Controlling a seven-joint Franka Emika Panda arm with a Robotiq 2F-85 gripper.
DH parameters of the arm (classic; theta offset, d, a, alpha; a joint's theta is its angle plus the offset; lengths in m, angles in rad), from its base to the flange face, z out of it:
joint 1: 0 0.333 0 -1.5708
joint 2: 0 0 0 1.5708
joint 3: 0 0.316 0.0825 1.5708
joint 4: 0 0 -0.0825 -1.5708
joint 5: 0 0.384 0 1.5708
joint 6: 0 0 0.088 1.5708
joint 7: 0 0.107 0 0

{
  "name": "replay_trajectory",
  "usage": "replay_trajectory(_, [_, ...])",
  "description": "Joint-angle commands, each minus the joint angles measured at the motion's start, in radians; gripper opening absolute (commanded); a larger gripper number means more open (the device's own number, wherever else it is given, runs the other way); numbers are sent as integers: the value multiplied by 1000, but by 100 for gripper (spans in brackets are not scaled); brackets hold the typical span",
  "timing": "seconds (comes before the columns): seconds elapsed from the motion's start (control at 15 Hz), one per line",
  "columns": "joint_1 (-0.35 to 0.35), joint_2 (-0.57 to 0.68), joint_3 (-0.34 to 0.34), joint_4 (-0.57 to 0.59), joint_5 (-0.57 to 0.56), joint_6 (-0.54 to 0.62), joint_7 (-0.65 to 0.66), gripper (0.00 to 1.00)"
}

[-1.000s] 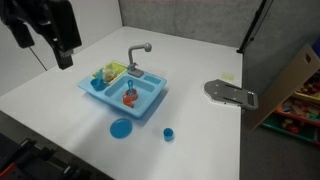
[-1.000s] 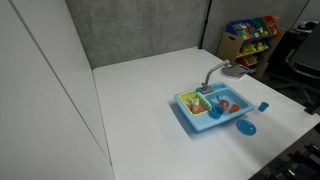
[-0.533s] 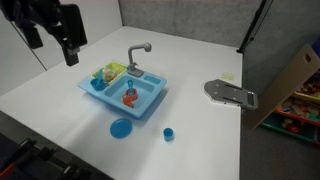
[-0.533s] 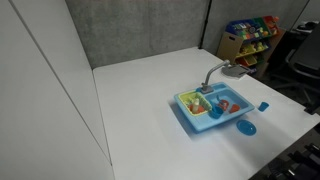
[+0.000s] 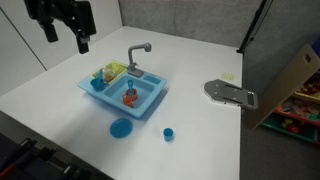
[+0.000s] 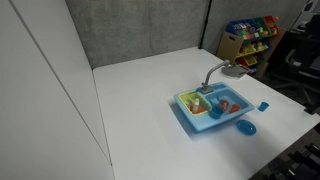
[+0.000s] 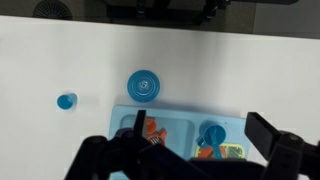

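Lower centre of an exterior view: round blue plate point(image 5: 121, 128) flat on the white table point(image 5: 50, 100). A small blue cup point(image 5: 168, 133) sits near it, and both are apart from the sink.

Behind them: blue toy sink point(image 5: 143, 110) with grey faucet point(image 5: 138, 52). An orange item point(image 5: 130, 96) lies in the larger basin, yellow-green pieces point(image 5: 108, 72) in the other compartment.

Upper left, high above the table: gripper point(image 5: 66, 38), fingers spread wide, holding nothing.

Judgement: no grasp made yet; every item lies untouched.
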Motion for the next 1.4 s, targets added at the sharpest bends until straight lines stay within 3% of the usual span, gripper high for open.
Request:
replay_trajectory(0.0, [15,91,38,74,22,25,64,100])
replay_trajectory(0.73, [77,291,143,164,30,246,232,100])
replay_trajectory(1.33, [112,500,168,239,4,386,264,100])
